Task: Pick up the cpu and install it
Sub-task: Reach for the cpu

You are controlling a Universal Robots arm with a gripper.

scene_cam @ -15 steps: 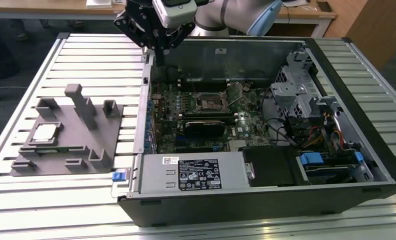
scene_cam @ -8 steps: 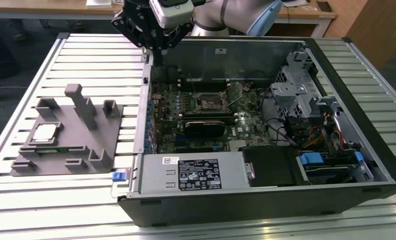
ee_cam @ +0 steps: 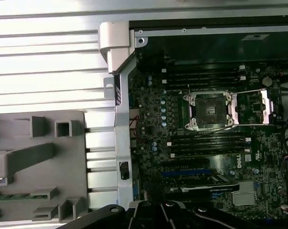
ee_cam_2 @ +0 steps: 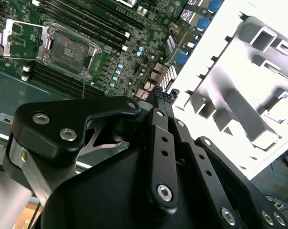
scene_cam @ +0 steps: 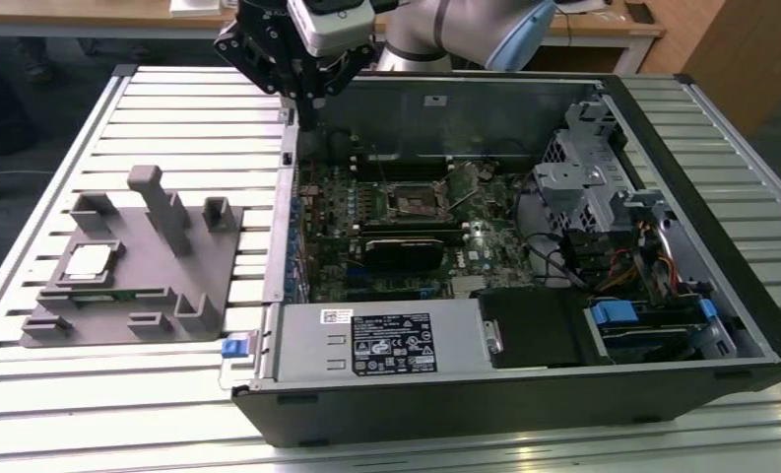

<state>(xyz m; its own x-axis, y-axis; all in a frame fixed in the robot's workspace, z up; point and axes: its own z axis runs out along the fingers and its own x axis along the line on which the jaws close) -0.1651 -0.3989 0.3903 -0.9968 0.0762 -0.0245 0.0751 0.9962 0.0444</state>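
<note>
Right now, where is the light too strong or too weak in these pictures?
Second wrist view: the grey holder and the table beside it are washed out to near white, yet the socket is evenly lit. First wrist view: the table is bright, the case wall is in shadow. Exterior view: even light, and the chip on the holder is plain to see.

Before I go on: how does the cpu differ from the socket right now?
The cpu is silvery-white; the socket is dark inside a metal frame. The cpu lies on the grey holder outside the case, on the exterior view's left; the socket sits on the motherboard inside the case. The cpu is untouched; the socket is empty with its plate swung open. Both are flat and square.
</note>
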